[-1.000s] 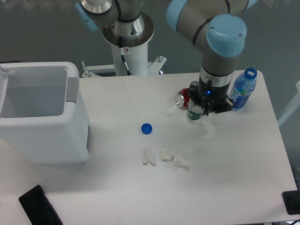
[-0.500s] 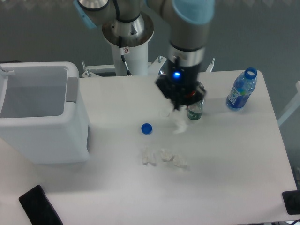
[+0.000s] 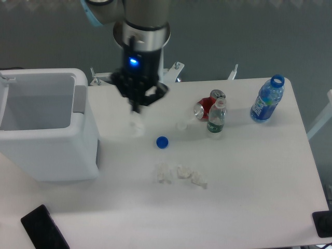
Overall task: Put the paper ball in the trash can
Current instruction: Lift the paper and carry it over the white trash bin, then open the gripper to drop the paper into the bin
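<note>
My gripper (image 3: 137,115) is shut on the paper ball (image 3: 136,126), a small white ragged wad that hangs below the fingertips above the table. It is in the air just right of the trash can (image 3: 46,132), a large white boxy bin at the left with its rectangular top opening showing. The ball is a short way right of the bin's right wall and outside the opening.
Three similar white wads (image 3: 179,174) lie grouped on the table in front. A blue bottle cap (image 3: 162,141) and a small clear cap (image 3: 181,125) lie mid-table. A red can (image 3: 206,109), a small green bottle (image 3: 216,118) and a blue bottle (image 3: 266,99) are at the right. A black phone (image 3: 44,228) lies at bottom left.
The arm has swung left across the table with the paper ball, from beside the bottles at the right to just right of the trash can.
</note>
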Tool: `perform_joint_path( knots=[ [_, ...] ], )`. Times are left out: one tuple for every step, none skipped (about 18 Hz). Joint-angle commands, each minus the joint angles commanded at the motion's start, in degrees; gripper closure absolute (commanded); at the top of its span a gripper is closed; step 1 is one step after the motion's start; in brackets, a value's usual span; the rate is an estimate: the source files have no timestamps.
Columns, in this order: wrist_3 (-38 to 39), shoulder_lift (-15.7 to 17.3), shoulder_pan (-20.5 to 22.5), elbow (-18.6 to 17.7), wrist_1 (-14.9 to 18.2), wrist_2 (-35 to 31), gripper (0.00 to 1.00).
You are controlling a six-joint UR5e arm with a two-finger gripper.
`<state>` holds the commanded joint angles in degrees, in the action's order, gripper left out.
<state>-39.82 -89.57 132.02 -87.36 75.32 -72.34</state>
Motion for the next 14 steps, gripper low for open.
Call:
perform_joint_path(
  knots=[
    [0.18, 0.44, -0.96, 0.0, 0.09, 0.62, 1.0],
    [0.36, 0.79, -1.76, 0.0, 0.09, 0.8, 1.0],
    [0.71, 1.06, -2.37, 0.0, 0.09, 0.8, 1.0],
    [1.23, 1.41, -3.34, 0.0, 0.09, 0.89, 1.0],
    [1.59, 1.5, -4.3, 0.0, 0.0, 0.89, 1.0],
    [1.76, 1.5, -5.18, -0.17, 0.0, 0.89, 1.0],
    [1.77, 1.5, -6.24, -0.35, 0.0, 0.97, 1.0],
    [1.85, 1.5, -7.46, -0.53, 0.09, 1.32, 0.99],
    [1.94, 1.59, -8.61, -0.7, 0.09, 1.76, 0.99],
    [1.85, 1.67, -9.23, -1.23, 0.0, 1.85, 0.99],
    [1.85, 2.02, -9.41, -1.32, 0.0, 1.85, 0.97],
    [1.77, 2.03, -9.41, -1.58, 0.0, 1.94, 0.95],
    [1.77, 2.03, -9.67, -1.67, 0.0, 2.38, 0.92],
    [1.77, 1.85, -10.02, -1.67, 0.0, 3.16, 0.88]
  ],
)
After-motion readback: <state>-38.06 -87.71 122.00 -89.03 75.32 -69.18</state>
